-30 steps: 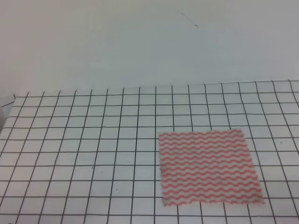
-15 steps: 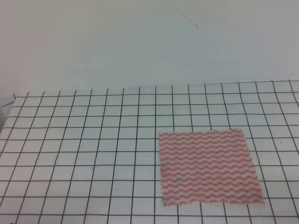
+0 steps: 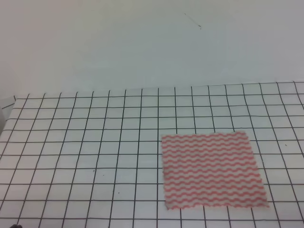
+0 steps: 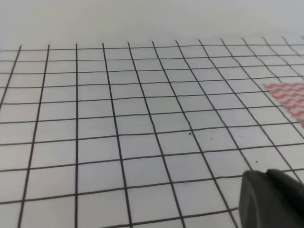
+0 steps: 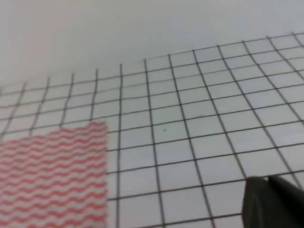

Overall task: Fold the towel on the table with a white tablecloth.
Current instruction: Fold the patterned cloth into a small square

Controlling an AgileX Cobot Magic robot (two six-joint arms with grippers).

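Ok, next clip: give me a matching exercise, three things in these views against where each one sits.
Things:
1. thin pink and white wavy-striped towel
2. white tablecloth with a thin black grid
3. dark pincer part

Places:
A. bottom right corner of the left wrist view
B. lying flat, right of centre in the high view
C. spread across the whole table surface

Pairs: 1-B, 2-C, 3-A

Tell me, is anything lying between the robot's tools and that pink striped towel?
Nothing visible does. The towel lies flat on the tablecloth, and only bare grid shows around it; both tools are barely in view.
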